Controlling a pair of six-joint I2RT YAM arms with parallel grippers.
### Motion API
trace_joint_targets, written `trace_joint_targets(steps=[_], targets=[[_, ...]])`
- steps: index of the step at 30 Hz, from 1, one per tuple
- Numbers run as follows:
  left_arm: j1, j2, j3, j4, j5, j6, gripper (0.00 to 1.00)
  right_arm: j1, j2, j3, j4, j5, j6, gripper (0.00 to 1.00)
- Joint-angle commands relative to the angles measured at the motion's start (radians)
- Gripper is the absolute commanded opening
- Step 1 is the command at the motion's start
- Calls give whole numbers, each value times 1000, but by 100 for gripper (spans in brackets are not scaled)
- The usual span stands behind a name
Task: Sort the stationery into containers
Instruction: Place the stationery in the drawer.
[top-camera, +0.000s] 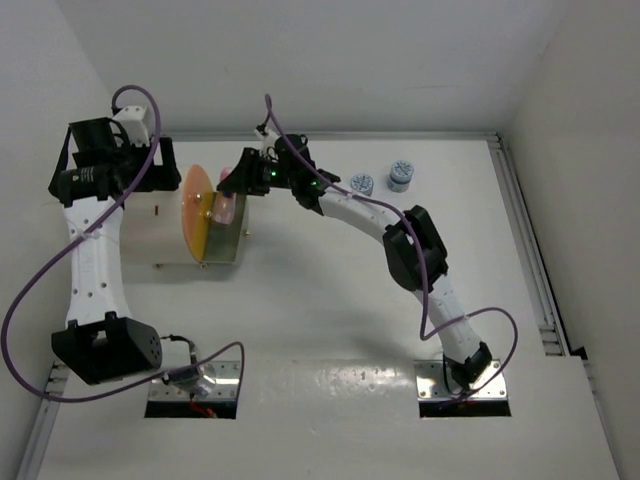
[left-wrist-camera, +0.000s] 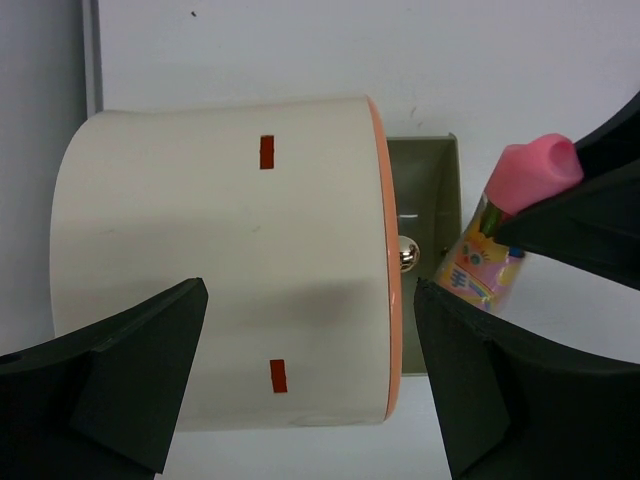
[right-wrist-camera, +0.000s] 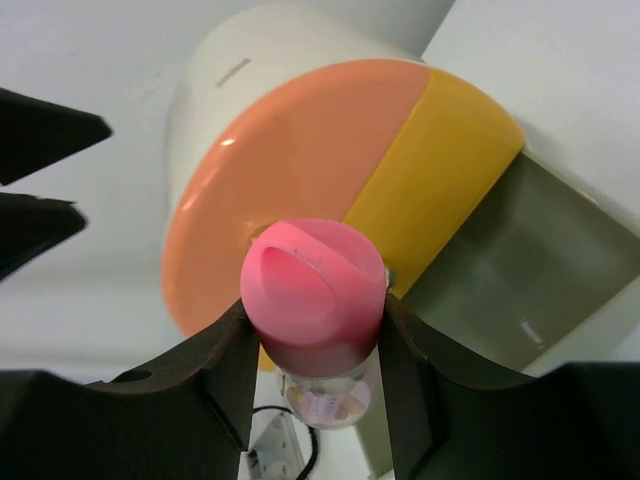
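Right pincer (right-wrist-camera: 315, 325) clamped on pink-capped cylinder (right-wrist-camera: 312, 285), centre of right wrist view, just in front of orange face of cream drum (left-wrist-camera: 220, 260), beside open drawer (right-wrist-camera: 530, 250). Left pincer (left-wrist-camera: 310, 290) spread wide apart over drum, upper left of top view. Two blue-and-white pieces (top-camera: 362, 184) on tabletop (top-camera: 320, 300), upper middle.

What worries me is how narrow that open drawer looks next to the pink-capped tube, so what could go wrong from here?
1. The right gripper holds the pink-capped tube tilted near the open drawer. If released like this, it may catch the drawer's wall or the orange face and fall outside.
2. The left gripper straddles the cream drum with jaws open, seemingly not clamping, so a bump from the tube could shift it.
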Motion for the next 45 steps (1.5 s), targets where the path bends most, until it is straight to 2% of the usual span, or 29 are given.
trace_joint_targets(steps=[1,5,21,27,30,31,40,41,45], targets=[[31,-3,19,9,54,-9,91,28,2,35,142,26,8,0],[41,5,11,3,67,2,92,48,25,-10,136,46,-70,0],[48,8,-14,1,56,27,93,82,78,-55,113,48,-175,6],[48,13,-17,6,64,28,93,86,97,-42,102,43,-176,15],[48,17,-17,6,64,28,93,86,108,-30,93,45,-178,30],[48,17,-17,6,65,28,93,88,114,-19,90,46,-178,37],[48,28,-10,6,70,36,93,86,131,7,82,45,-176,46],[48,28,-10,6,70,37,93,86,132,10,84,43,-176,51],[48,29,-10,8,73,36,93,88,129,18,85,45,-176,62]])
